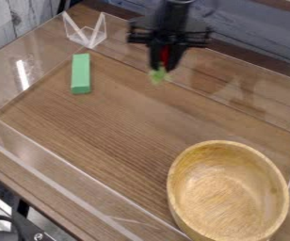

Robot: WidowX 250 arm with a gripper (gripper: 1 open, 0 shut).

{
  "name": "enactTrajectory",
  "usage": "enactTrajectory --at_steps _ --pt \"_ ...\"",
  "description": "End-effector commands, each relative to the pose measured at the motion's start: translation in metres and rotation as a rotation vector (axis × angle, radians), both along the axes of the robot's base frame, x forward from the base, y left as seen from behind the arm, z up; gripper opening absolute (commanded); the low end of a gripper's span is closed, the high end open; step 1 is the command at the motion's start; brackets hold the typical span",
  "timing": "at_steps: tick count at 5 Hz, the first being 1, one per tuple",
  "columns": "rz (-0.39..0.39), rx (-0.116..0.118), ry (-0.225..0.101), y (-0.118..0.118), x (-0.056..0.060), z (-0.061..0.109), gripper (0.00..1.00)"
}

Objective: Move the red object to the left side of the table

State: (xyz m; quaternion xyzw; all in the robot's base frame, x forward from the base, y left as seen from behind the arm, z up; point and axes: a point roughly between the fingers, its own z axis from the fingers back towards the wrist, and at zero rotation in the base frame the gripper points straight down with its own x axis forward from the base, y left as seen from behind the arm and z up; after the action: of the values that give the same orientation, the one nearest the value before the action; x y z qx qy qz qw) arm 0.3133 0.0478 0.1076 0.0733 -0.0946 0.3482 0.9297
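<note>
- Black robot hand [163,62] is clamped on the small red strawberry-like toy [162,63], green leafy stem hanging below
- Toy held above the brown wood-grain desk [122,132]

Pale plank wall [254,33] behind (daylight glare on acrylic).

Arm upright near table's far edge, claw [162,68] pointing down, clamped on sth small.
</note>
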Motion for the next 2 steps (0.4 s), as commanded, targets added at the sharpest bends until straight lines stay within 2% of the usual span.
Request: enactTrajectory --at_steps 1,2 --pt "0.152 0.010 -0.060 0.032 -0.027 0.015 0.00" --pt "0.251 0.016 -0.051 0.057 -0.050 0.010 0.00"
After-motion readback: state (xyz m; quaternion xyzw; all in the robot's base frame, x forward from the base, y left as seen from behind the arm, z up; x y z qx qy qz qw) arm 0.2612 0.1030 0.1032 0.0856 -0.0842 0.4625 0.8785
